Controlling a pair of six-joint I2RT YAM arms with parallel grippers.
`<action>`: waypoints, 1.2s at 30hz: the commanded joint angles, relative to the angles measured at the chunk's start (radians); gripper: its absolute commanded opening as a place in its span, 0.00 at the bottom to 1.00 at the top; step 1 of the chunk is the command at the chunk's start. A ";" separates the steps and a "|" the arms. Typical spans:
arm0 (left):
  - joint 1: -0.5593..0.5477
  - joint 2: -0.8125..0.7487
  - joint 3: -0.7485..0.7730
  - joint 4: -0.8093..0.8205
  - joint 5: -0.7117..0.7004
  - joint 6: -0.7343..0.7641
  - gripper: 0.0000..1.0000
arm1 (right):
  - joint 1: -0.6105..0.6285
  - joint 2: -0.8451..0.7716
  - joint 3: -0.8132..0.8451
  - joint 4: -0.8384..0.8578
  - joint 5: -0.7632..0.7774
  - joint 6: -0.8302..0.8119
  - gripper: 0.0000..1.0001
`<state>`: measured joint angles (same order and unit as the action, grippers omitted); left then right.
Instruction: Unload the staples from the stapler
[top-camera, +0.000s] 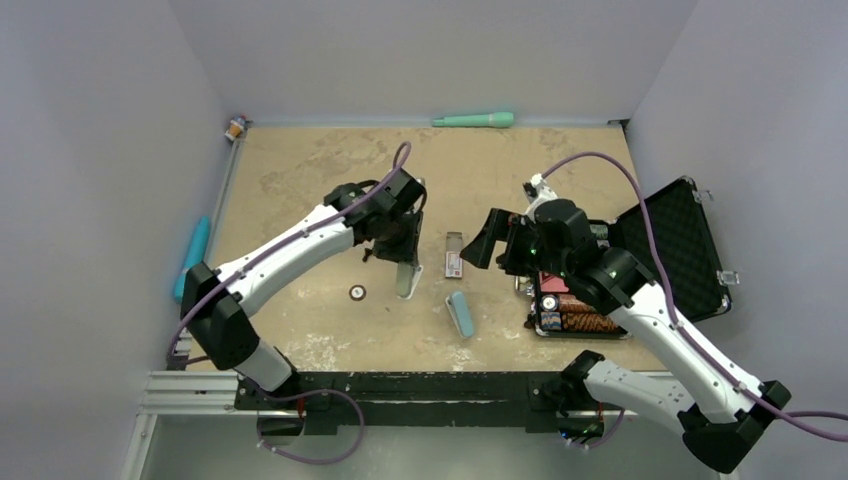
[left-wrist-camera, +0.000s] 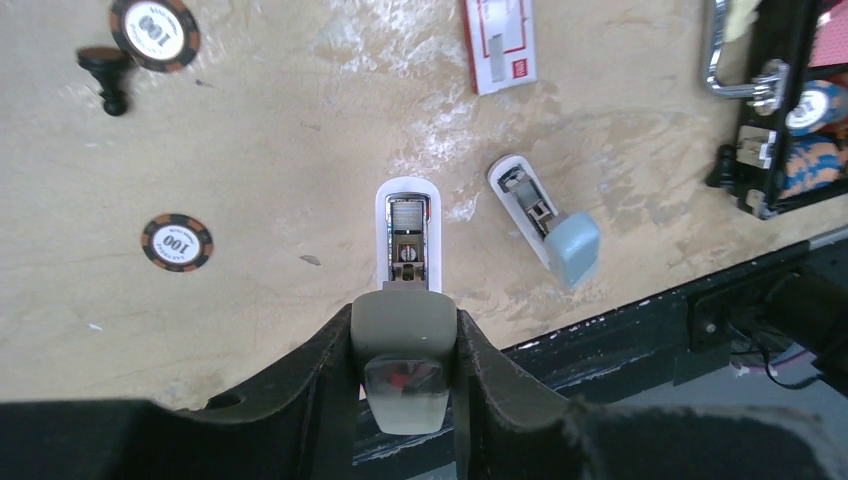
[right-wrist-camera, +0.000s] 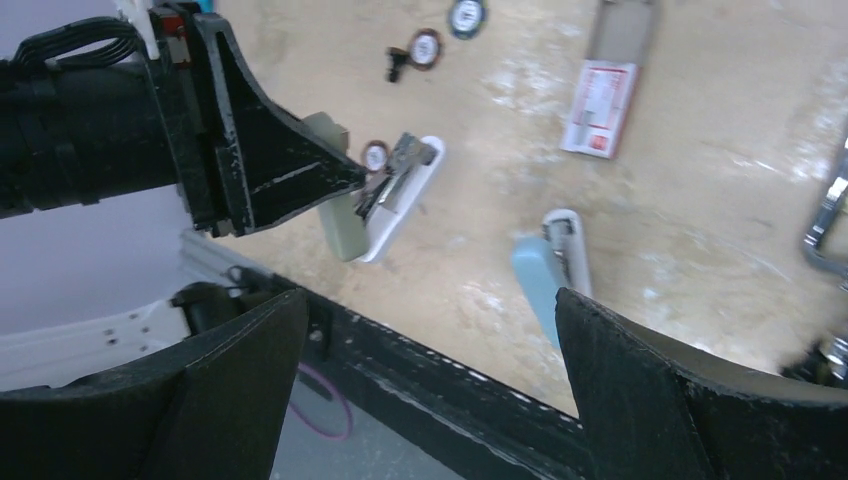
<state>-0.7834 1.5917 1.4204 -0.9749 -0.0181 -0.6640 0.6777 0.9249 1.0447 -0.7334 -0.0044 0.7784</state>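
Observation:
My left gripper (left-wrist-camera: 405, 325) is shut on the grey-green lid of a small stapler (left-wrist-camera: 405, 345), which is swung open from its white base (left-wrist-camera: 382, 240). The base's metal magazine faces up, and a short silvery ribbed strip at its front looks like the staples (left-wrist-camera: 407, 215). From above, this stapler (top-camera: 405, 277) hangs under the left gripper (top-camera: 403, 250) near the table's middle. The right wrist view shows it too, stapler (right-wrist-camera: 385, 200) tilted. My right gripper (right-wrist-camera: 430, 300) is open and empty, and from above the right gripper (top-camera: 485, 245) sits just right of a staple box.
A second stapler with a blue lid (top-camera: 460, 313) lies open to the right. A red-and-white staple box (top-camera: 454, 258) lies beyond it. Poker chips (left-wrist-camera: 176, 242) and a small black peg (left-wrist-camera: 107, 68) lie to the left. An open black case (top-camera: 680, 250) of chips stands on the right.

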 joint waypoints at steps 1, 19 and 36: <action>0.026 -0.098 0.128 -0.055 0.014 0.126 0.00 | 0.000 0.021 0.085 0.221 -0.150 0.017 0.99; 0.246 -0.193 0.581 -0.321 0.004 0.150 0.00 | -0.036 0.094 0.139 0.846 -0.445 0.188 0.99; 0.354 -0.248 0.716 -0.195 0.448 0.070 0.00 | -0.041 0.051 -0.071 1.329 -0.483 0.394 0.99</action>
<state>-0.4450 1.3682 2.0861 -1.2808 0.2386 -0.5442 0.6407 1.0195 1.0496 0.3031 -0.4633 1.0878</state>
